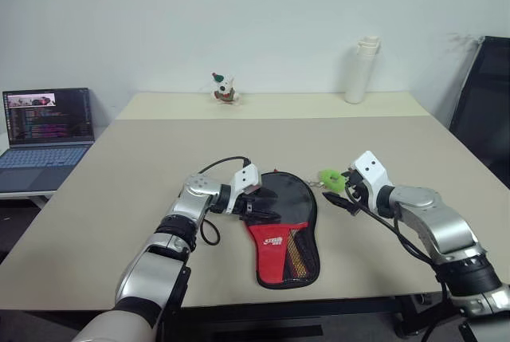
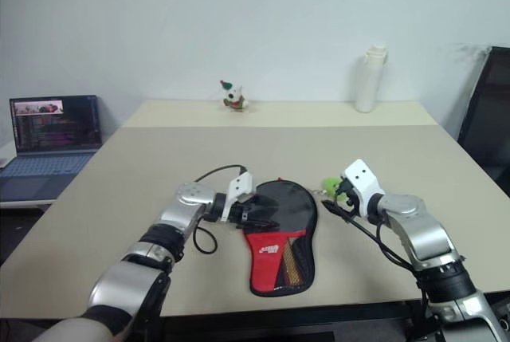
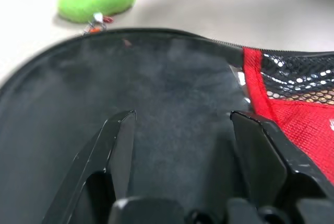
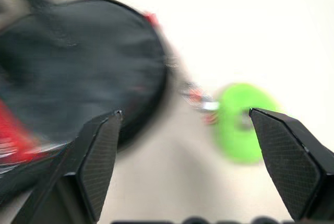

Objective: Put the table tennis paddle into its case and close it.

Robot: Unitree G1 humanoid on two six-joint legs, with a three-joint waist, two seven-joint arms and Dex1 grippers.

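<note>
The case (image 1: 285, 230) lies flat on the table (image 1: 143, 190) near its front edge, round black part away from me, red part with white logo and mesh pocket toward me. Its small green ring (image 1: 331, 178) rests on the table just off the round end's right side. My left gripper (image 1: 259, 205) is open, its fingers spread low over the black fabric (image 3: 172, 93) at the case's left edge. Also open, my right gripper (image 1: 341, 194) hovers beside the green ring (image 4: 240, 122), pointing toward the case (image 4: 78, 62). The table tennis paddle is hidden from view.
A small toy figure (image 1: 225, 89) and a white bottle (image 1: 361, 71) stand along the table's far edge. An open laptop (image 1: 48, 131) sits on a lower surface to the left. A black chair (image 1: 486, 111) stands at the right.
</note>
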